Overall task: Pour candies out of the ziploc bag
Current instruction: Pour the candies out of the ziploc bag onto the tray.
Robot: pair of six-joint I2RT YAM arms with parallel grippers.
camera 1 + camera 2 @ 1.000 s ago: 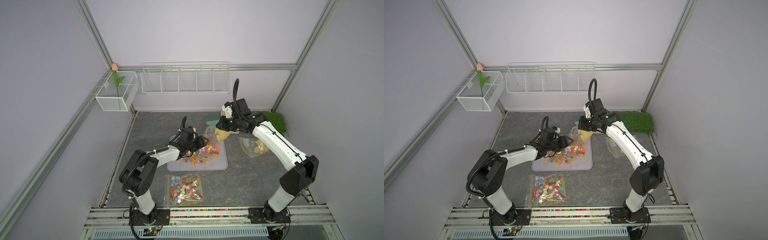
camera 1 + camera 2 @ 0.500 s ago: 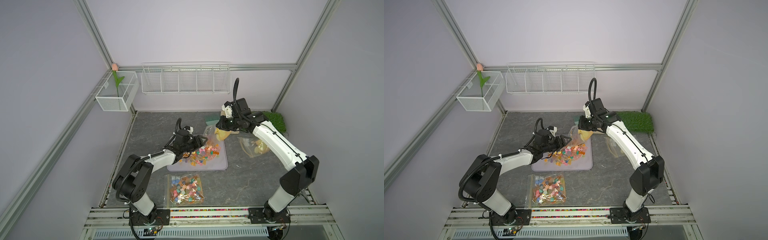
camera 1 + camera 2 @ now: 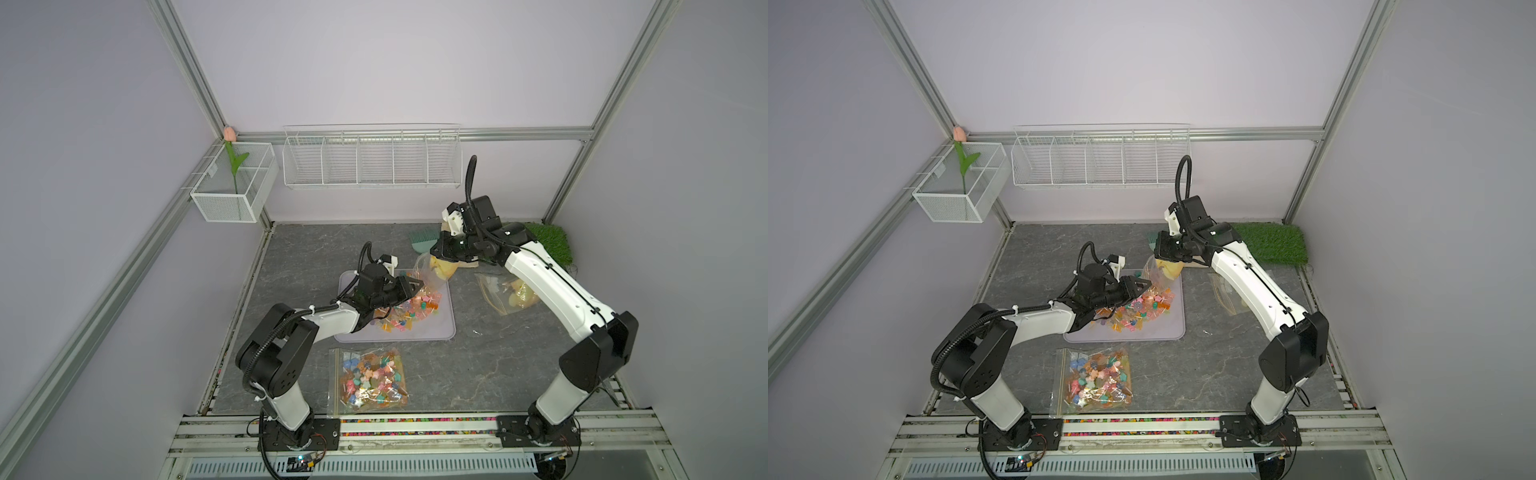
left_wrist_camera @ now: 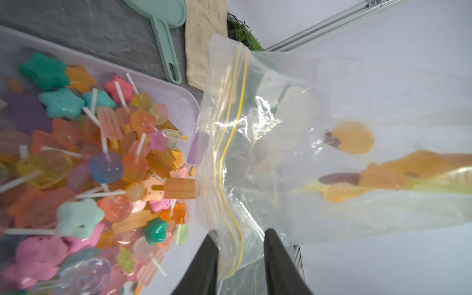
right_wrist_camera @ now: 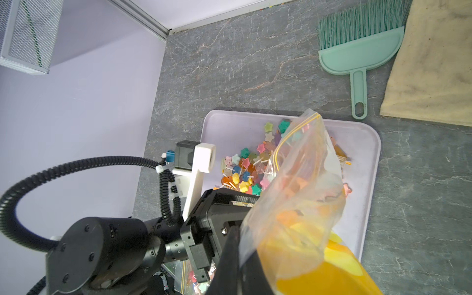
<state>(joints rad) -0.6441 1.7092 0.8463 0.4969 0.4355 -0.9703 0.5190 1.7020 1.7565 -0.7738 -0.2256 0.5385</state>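
**Observer:** What do you have on screen?

**Operator:** I have the clear ziploc bag with the yellow zip line (image 4: 293,143) hanging mouth-down over the lilac plastic tray (image 5: 365,194). My right gripper (image 3: 442,255) is clamped on the bag's closed bottom end and holds it up. My left gripper (image 4: 240,236) has its jaws apart, one on either side of the mouth's lip. I see a gap there, no pinch.

**Observer:** Where are the candies?

**Operator:** Most of the small multicoloured star and flower candies on white sticks (image 4: 109,158) lie heaped on the tray. The yellow and orange on the bag, up near the right gripper's end, is a print.

**Observer:** Risks from here?

**Operator:** Several, in my judgement.
- If the left jaws close across both lips, they shut the mouth and nothing more falls.
- The mouth hangs near the tray's rim, so a sideways tug could drop pieces onto the grey stone-pattern tabletop (image 5: 255,63).
- The film looks slick, so a hard shake could slide it out of the right grip.
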